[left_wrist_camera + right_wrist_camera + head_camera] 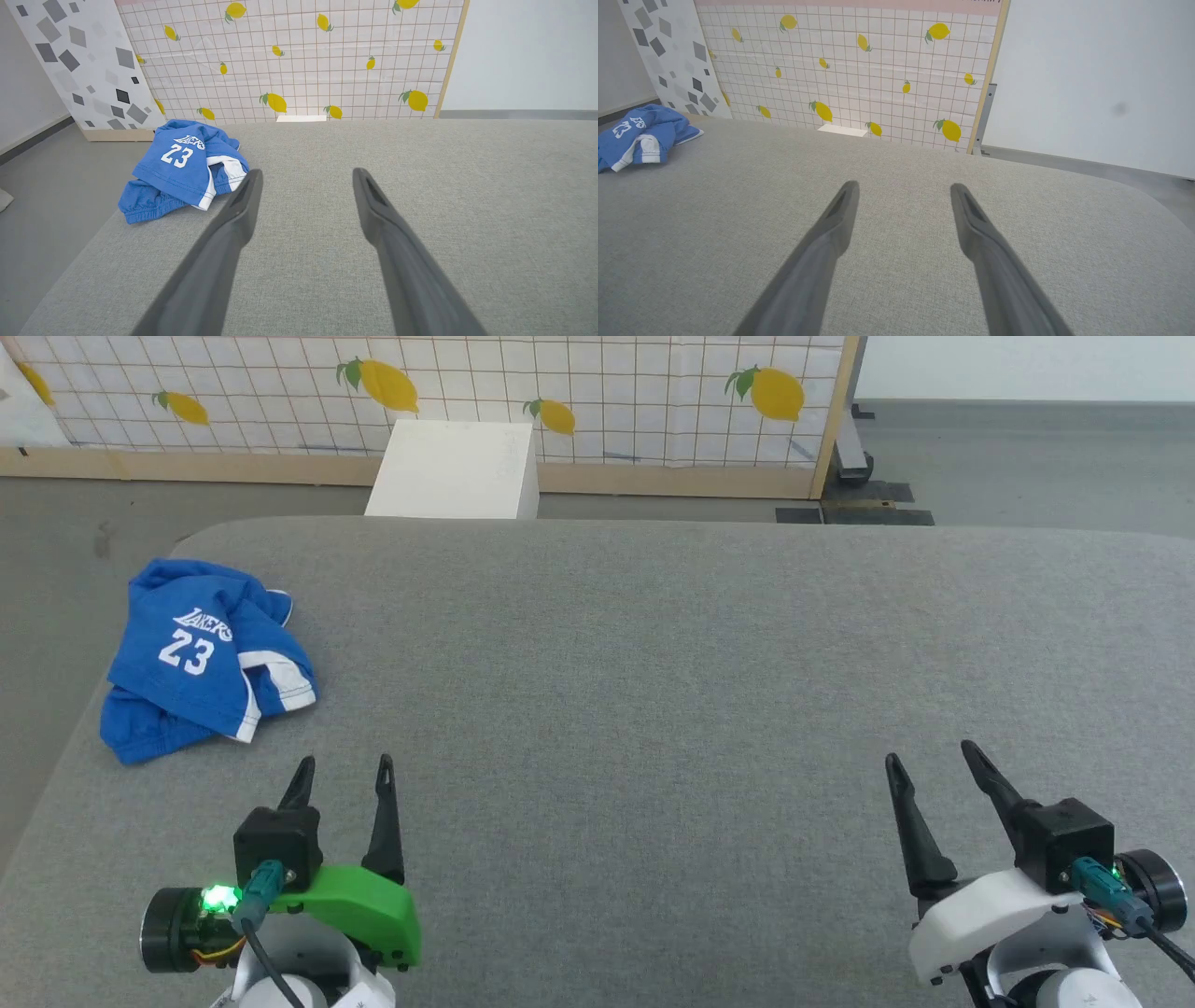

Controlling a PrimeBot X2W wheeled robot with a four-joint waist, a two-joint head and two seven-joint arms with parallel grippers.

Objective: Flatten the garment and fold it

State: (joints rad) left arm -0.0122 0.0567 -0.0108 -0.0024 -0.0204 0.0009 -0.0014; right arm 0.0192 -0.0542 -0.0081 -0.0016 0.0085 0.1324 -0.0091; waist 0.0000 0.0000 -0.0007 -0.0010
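**Waiting to begin: shorts heaped at the left edge, both end effectors empty**

Starting at the far left: the garment (201, 658), bunched in a blue heap on the grey bench (653, 709), right at its left edge. "LAKERS 23" print facing up, a white-trimmed hem turned over on the right side, a gathered band at the near left. Neither flattened nor folded, so the task is judged barely begun.

Moving right: the left end effector (345, 763), fingers spread apart and gripping nothing, poised over bare bench on the near side of the heap. Near it, but not touching.

Across the middle: open grey fabric, with a white box (456, 469) and a lemon-print panel (597, 383) beyond the far edge.

At the far right: the right end effector (932, 752), fingers likewise apart and empty, well apart from the garment.

Likely trouble from here, as a judgement only:
- Sliding off onto the floor, caused by any push or drag toward the left with the heap so close to the edge.
- Pinching several layers at once, caused by the overlapping folds, and so lifting a lump instead of opening the shorts out.
- Catching only a hem or stripe and twisting the cloth further while pulling.
- Reaching a long way across with the right arm, with a poor angle on the grasp unless the heap is first drawn toward the middle.
- Snagging soft cloth on a fingertip while sweeping low over the bench.
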